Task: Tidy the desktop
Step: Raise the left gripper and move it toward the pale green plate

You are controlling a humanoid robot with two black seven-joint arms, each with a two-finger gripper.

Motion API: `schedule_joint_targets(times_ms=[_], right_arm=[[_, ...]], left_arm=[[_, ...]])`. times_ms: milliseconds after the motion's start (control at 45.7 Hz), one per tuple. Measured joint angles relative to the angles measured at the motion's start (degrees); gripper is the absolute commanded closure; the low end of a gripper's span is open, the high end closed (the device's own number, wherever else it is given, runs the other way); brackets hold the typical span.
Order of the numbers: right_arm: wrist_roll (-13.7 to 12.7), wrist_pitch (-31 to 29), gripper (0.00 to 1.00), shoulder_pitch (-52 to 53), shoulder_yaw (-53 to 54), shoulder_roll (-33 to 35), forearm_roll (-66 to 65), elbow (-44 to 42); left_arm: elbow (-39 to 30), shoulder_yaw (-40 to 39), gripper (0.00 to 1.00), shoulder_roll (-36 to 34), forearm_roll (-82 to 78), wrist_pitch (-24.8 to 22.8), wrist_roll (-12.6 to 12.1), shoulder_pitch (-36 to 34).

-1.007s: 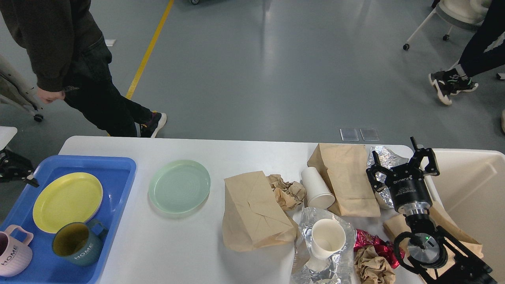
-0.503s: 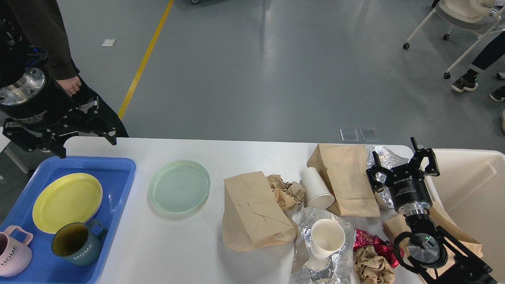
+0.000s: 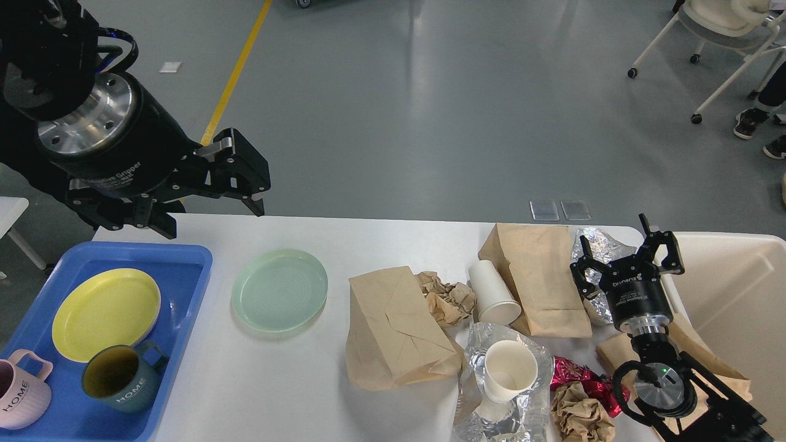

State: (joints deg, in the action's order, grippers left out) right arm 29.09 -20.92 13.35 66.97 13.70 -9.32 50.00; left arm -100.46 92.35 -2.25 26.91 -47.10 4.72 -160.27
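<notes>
Inside blue tray (image 3: 184, 276): yellow plate (image 3: 105, 313), two mugs (image 3: 120, 383); both tools (image 3: 212, 216) spread, empty.

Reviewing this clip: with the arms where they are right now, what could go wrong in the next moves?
1. The left gripper hangs open above the desktop, near the green plate; a smooth plate lying flat could slip from a rim pinch.
2. The right gripper is open amid tightly packed trash; closing on the crumpled foil may drag the brown paper bag beside it.
3. The upright paper cup on loose foil could tip if that pile is nudged.
</notes>
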Motion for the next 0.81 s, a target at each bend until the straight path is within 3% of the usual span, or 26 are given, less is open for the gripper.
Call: schedule_joint_targets(times_ms=[482, 744, 810], right_arm=[[0.0, 0.0, 0.0, 0.0, 0.0, 0.0, 0.0, 0.0], [0.0, 0.0, 0.0, 0.0, 0.0, 0.0, 0.0, 0.0], [0.0, 0.0, 0.0, 0.0, 0.0, 0.0, 0.0, 0.0]], left_arm=[[0.9, -3.1, 0.04, -1.4, 1.3, -0.8, 0.3, 5.4], [3.8, 0.0, 0.04, -6.5, 0.7, 4.0, 0.7, 16.8], [5.4, 0.3, 0.09, -7.8, 0.7, 4.9, 0.7, 20.9]])
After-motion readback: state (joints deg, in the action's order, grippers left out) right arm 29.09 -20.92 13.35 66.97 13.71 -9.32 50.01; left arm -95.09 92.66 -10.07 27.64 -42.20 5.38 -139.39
